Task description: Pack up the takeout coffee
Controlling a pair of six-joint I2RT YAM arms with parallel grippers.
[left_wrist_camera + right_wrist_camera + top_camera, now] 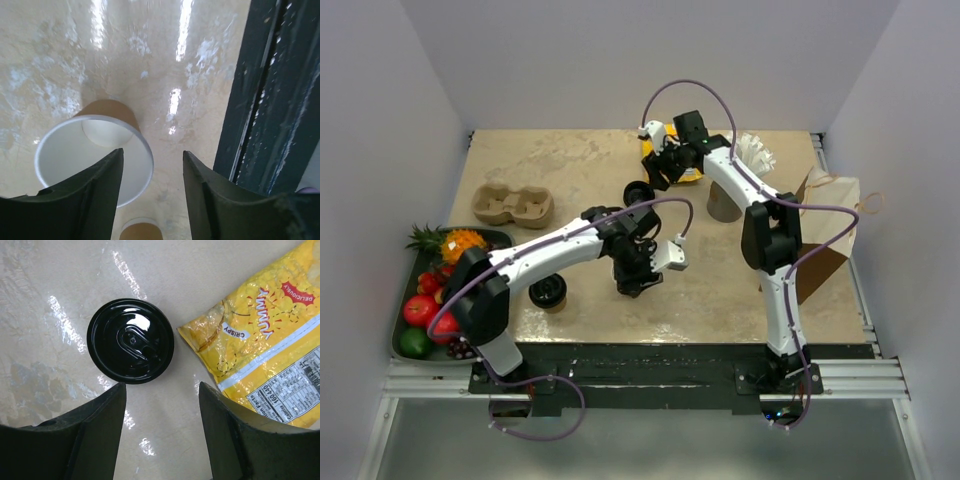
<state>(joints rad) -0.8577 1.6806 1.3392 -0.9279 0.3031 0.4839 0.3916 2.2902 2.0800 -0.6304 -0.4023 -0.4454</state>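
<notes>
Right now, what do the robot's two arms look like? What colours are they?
The left arm and right arm are white tubes joined by chunky black joints. A thin purple cable loops along each one. They stand on black bases. Up close, the fingers are dark, smooth and broad, narrowing toward their tips.

The top camera looks down from behind over the whole table. The left wrist camera points down, close above a cup by the near edge. The right points down close above a lid and snack bag farther back, which the top view shares.
</notes>
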